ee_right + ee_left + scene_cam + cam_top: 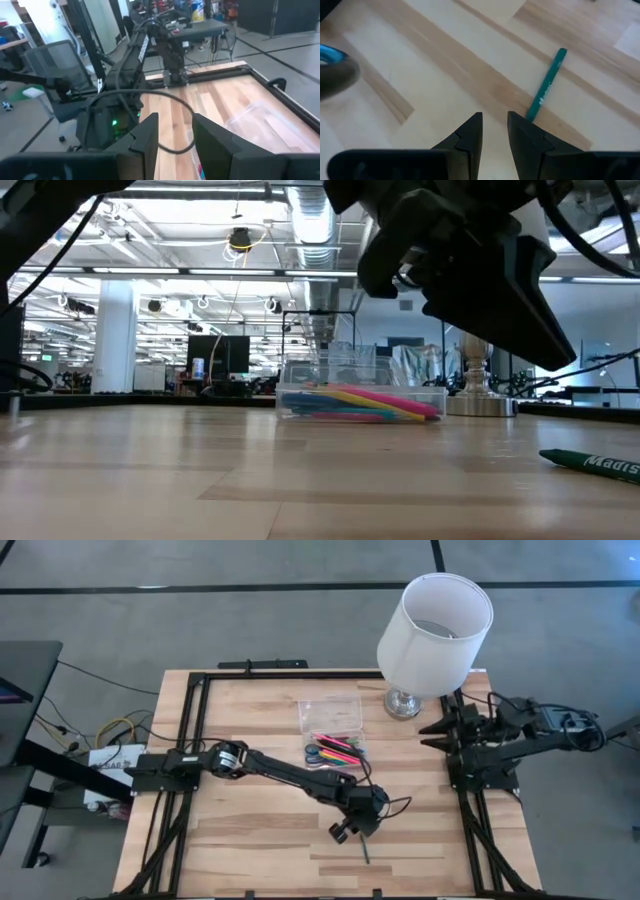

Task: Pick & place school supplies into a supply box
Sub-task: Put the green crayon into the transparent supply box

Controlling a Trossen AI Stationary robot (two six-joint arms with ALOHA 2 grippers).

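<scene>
The clear supply box point(331, 718) lies at mid-table, with pink, yellow and green pens point(338, 745) in its near part; the low view shows those pens point(365, 402) inside its clear walls point(300, 385). Blue-handled scissors point(314, 753) lie in the box's near left corner. A single green pen point(365, 850) lies flat on the wood near the table's near edge. My left gripper point(352, 828) hovers open just above the table beside that pen point(547, 86), touching nothing. My right gripper point(175, 131) is open and waits at the table's right edge.
A large white lampshade on a chrome base point(434, 632) stands at the far right, close behind the box. Black frame rails point(196, 730) run along the table's left, far and right sides. Bare wood point(250, 840) lies to the left of the green pen.
</scene>
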